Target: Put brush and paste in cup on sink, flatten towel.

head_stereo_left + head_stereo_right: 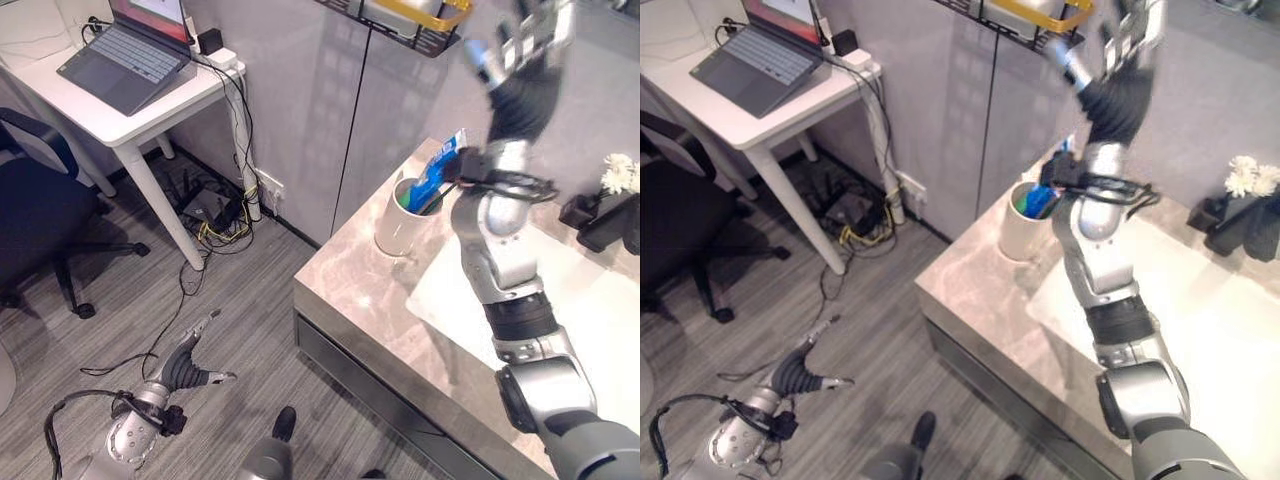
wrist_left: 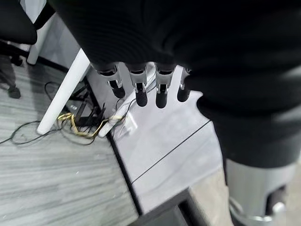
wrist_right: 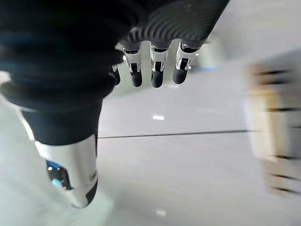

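Right robot hand (image 1: 525, 40): raised high at 1 o'clock in my head view, fingers spread and straight, holding nothing; its wrist view shows the fingers (image 3: 156, 70) hanging loose in a row.
Left robot hand (image 1: 195, 362): low at 7 o'clock over the floor (image 1: 230, 300), fingers relaxed and apart, nothing in it; its own fingertips (image 2: 141, 92) point toward the grey cabinet front.
Cup (image 1: 405, 220): I see a white cup standing upright on the marble counter top, near the counter's far left corner, at about 2 o'clock in the left eye view.
Paste (image 1: 440, 170): blue tube standing in the cup, leaning toward 1 o'clock, its top just beside the right forearm.
Brush: I cannot pick out a brush for certain; something green (image 1: 402, 197) shows inside the cup beside the tube.
Sink (image 1: 600, 300): white basin at 3 o'clock, partly behind the right arm.
Towel: I cannot tell where it lies.
Desk (image 1: 110, 115): white desk at 10 o'clock carrying an open laptop (image 1: 130, 55).
Chair (image 1: 40, 215): dark office chair at 9 o'clock, beside the desk.
Wire shelf (image 1: 405, 20): at 12 o'clock, above the cup.
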